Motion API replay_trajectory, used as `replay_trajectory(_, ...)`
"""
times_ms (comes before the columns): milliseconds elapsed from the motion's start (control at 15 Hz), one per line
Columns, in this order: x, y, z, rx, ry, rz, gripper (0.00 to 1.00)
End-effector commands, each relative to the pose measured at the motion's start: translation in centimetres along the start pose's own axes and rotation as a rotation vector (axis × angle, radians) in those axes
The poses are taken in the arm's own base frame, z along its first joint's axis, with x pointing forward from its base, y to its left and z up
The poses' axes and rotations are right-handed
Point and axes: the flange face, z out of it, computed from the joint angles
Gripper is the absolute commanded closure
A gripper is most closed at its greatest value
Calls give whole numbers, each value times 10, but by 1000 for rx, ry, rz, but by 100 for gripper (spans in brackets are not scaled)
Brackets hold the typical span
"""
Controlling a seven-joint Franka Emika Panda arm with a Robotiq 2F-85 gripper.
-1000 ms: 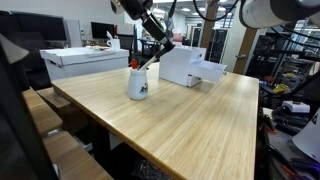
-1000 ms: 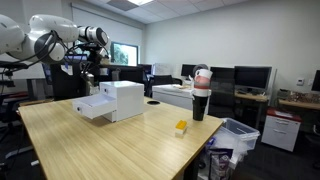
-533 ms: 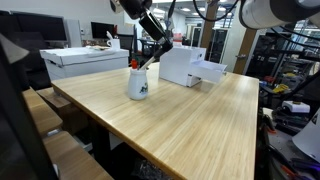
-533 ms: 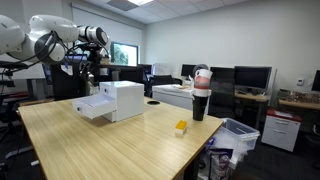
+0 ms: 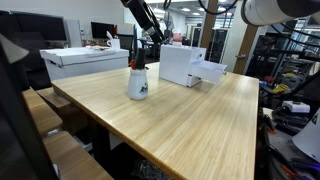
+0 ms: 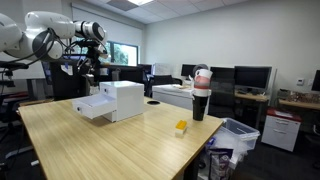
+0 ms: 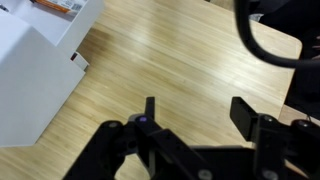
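Jaws higher, white box (image 5: 186, 66) behind mug (image 5: 138, 85)

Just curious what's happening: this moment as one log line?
tool: open, empty, above table | mug: upright, marker inside | white box: beside mug

An office lab, with computer monitors (image 6: 252, 77) lining desks (image 6: 178, 93).

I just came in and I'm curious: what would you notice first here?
The big robot arm catches the eye, its hand open in the air over the long wooden table. Close by on the table stands a white mug with pens in it, next to a white box.
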Motion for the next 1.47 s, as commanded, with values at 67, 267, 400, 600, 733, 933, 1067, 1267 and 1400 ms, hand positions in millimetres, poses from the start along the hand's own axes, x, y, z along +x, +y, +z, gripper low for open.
replay_trajectory(67,-21,-5,-32,-34,123,-8,0)
replay_trajectory(267,-24,-4,-48,-46,219,12,0)
replay_trajectory(400,-18,1,-59,-49,310,38,0)
replay_trajectory(600,-6,4,-73,-51,438,69,0)
replay_trajectory(733,0,3,-81,-83,510,76,0)
replay_trajectory(933,3,1,-90,-101,581,94,0)
replay_trajectory(1067,1,1,-94,-102,601,91,0)
replay_trajectory(1267,-5,1,-91,-63,555,64,0)
replay_trajectory(1400,-10,0,-86,-30,501,33,0)
